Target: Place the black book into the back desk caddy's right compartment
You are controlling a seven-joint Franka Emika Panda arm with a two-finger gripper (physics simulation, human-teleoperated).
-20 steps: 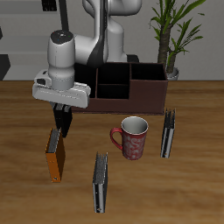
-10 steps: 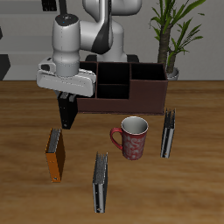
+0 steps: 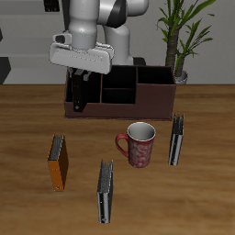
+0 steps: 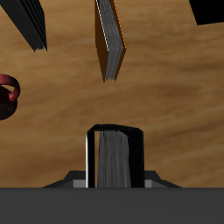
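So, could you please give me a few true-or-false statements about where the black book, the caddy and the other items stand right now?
1. The gripper holds the slim all-black hardcover book. True.
2. The black book lies flat on the table. False: it hangs upright at the dark maroon-brown desk caddy.
3. The red mug sits inside the caddy. False: it stands on the table before it.
4. The orange-brown book stands on the table. True.

occluded: black book [image 3: 79,95] upper part behind arm | cropped: red mug [image 4: 7,93] at wrist view's edge
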